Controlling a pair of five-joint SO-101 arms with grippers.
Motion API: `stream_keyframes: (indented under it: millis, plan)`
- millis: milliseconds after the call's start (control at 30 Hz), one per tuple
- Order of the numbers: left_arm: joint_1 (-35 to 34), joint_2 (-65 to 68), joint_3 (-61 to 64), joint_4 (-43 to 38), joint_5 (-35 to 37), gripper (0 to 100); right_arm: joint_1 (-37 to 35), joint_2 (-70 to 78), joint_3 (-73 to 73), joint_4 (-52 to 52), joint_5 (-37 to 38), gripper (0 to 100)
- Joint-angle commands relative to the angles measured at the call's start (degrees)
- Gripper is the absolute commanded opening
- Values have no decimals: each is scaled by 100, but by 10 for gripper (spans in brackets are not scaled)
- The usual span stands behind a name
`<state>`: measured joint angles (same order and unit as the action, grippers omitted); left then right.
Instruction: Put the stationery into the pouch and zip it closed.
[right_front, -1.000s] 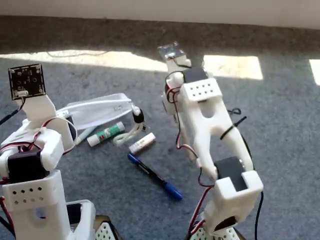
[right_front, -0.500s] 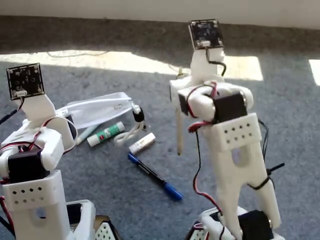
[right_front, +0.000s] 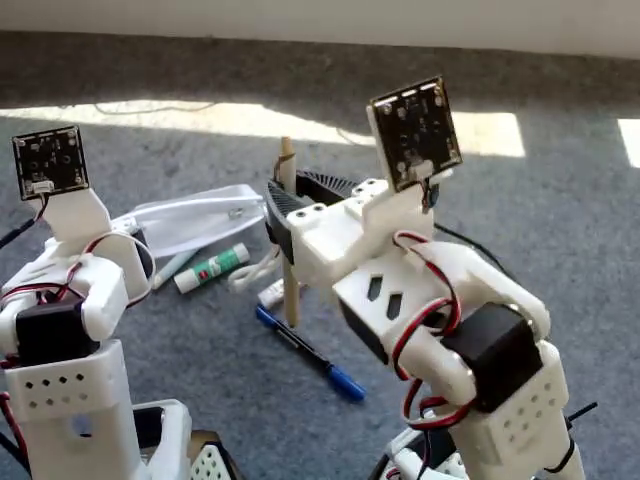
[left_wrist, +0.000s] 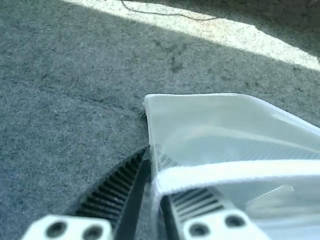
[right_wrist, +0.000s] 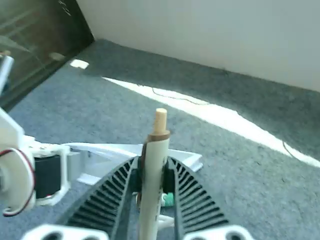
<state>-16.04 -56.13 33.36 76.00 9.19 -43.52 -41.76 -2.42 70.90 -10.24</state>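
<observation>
A translucent white pouch (right_front: 195, 222) lies on the grey carpet at the left. My left gripper (left_wrist: 152, 161) is shut on the pouch's (left_wrist: 225, 130) edge, low beside it. My right gripper (right_front: 287, 228) holds a beige pencil (right_front: 289, 250) upright, above the carpet just right of the pouch. In the right wrist view the pencil (right_wrist: 154, 165) stands between the black toothed fingers (right_wrist: 187, 195), with the pouch (right_wrist: 117, 150) beyond. A glue stick (right_front: 211, 268), a white eraser (right_front: 272, 293) and a blue pen (right_front: 308, 354) lie loose on the carpet.
A green pen (right_front: 170, 268) lies partly under the pouch. A white cord (right_front: 255, 272) trails from the pouch's zip end. Sunlit patches cross the carpet (right_front: 560, 240) at the back, below a pale wall (right_wrist: 225, 35). A thin cable (right_front: 150, 106) lies far left.
My right arm swung left toward the pouch and turned its gripper, bringing the pencil from hanging at mid-table to upright near the pouch. The left arm kept still on the pouch.
</observation>
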Motion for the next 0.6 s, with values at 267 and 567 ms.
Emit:
stream_keyframes:
  millis: [267, 567]
  plan:
    - [119, 22, -48, -123, 53, 7, -936, -374, -13, -1499, 800, 5]
    - [110, 22, -48, -141, 53, 7, -945, -330, 4, -2747, 1477, 5]
